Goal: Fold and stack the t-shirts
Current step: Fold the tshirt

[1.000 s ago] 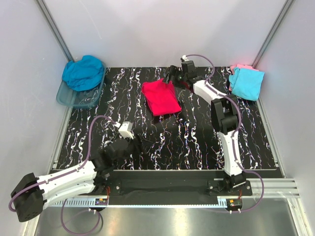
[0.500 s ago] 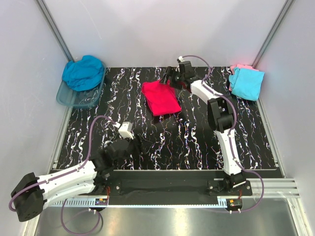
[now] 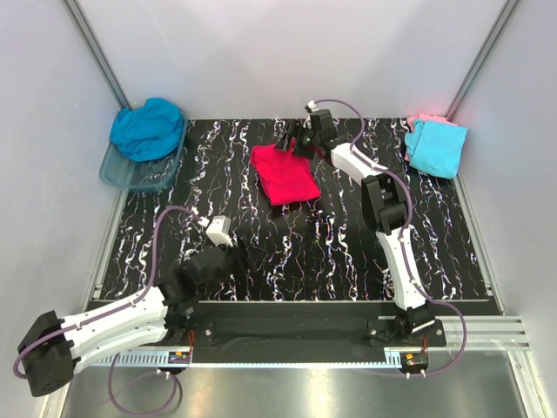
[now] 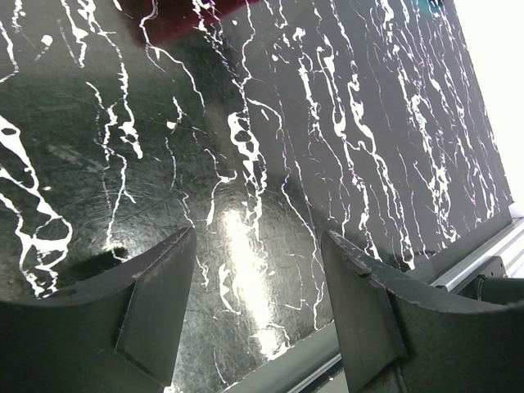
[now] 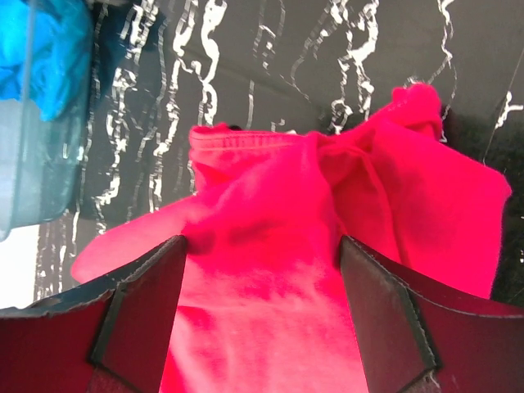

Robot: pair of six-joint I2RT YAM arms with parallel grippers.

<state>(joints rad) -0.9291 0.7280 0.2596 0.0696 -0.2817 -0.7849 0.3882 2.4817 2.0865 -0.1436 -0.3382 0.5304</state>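
Observation:
The bright pink-red t-shirt [image 3: 285, 172] lies folded on the black marbled table [image 3: 348, 252], at the back centre. My right gripper [image 3: 292, 140] is open at the shirt's far right corner. In the right wrist view its jaws [image 5: 260, 246] stand wide apart, with the pink-red cloth [image 5: 270, 303] filling the gap below them. My left gripper [image 3: 235, 259] is open and empty, low over the table near the front left. The teal-blue shirt [image 3: 148, 128] is heaped in the tub. The light cyan shirt [image 3: 435, 146] lies on the pale pink shirt [image 3: 425, 118] at the back right.
A clear bluish plastic tub [image 3: 139, 177] stands at the back left and also shows in the right wrist view [image 5: 33, 172]. Grey walls close in three sides. A metal rail [image 3: 348, 306] runs along the table's front edge. The left wrist view shows bare tabletop [image 4: 246, 147].
My right gripper has moved left along the back of the table, onto the pink-red shirt's far right corner. The left arm has hardly moved.

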